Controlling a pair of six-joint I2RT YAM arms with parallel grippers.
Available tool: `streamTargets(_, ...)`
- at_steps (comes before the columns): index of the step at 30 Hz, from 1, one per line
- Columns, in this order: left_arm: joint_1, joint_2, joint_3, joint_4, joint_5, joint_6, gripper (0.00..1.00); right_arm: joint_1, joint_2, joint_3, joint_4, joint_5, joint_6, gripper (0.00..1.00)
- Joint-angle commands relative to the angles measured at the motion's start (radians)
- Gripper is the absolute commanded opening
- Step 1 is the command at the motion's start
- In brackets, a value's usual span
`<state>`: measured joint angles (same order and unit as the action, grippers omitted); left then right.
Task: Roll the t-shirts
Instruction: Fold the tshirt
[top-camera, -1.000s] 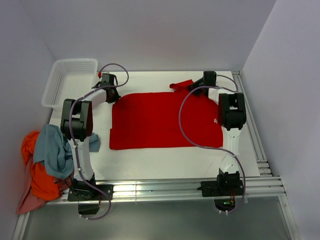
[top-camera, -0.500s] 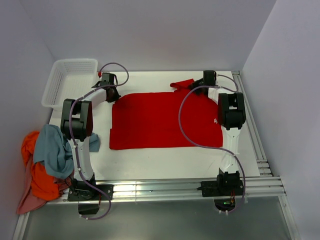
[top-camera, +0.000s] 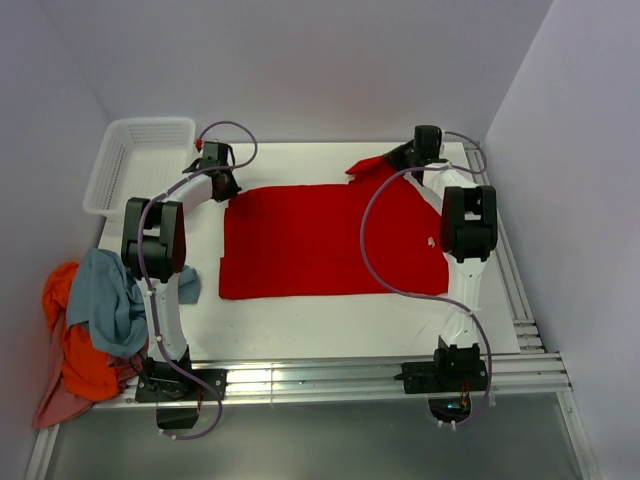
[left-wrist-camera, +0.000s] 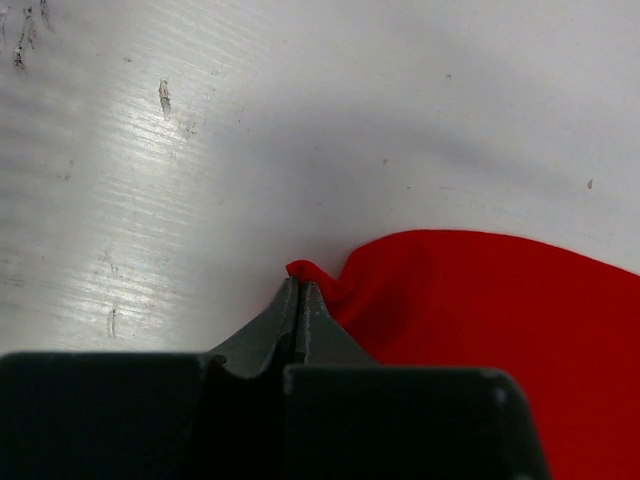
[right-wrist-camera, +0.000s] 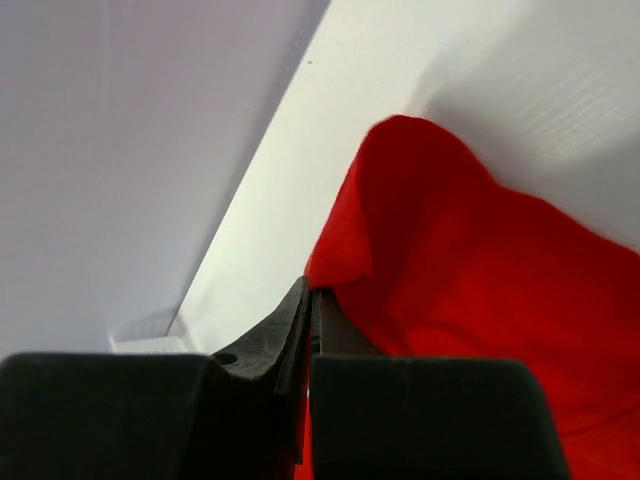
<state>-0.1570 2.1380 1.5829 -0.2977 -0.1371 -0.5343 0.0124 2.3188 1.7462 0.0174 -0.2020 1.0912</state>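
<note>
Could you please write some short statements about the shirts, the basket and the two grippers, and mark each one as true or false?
1. The red t-shirt lies mostly spread out on the table. True.
2. The left gripper hangs open above the cloth. False: its jaws are shut on a far corner of the red t-shirt.
3. The right gripper pinches an edge of the red t-shirt. True.
4. The blue-grey t-shirt lies inside the white basket. False: it is heaped with an orange t-shirt at the table's near left edge, outside the basket.
</note>
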Motion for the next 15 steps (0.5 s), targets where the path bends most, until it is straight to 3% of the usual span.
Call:
streamTargets(1, -0.003, -0.055, 0.008, 0.008, -0.01, 0.022, 0.0, -0.005, -0.128, 0.007, -0.01, 0.024, -0.045, 0.0)
streamTargets(15, 0.005, -0.128, -0.047, 0.052, 0.0, 0.028, 0.0, -0.043, -0.274, -0.047, -0.105, -0.003, -0.091, 0.0)
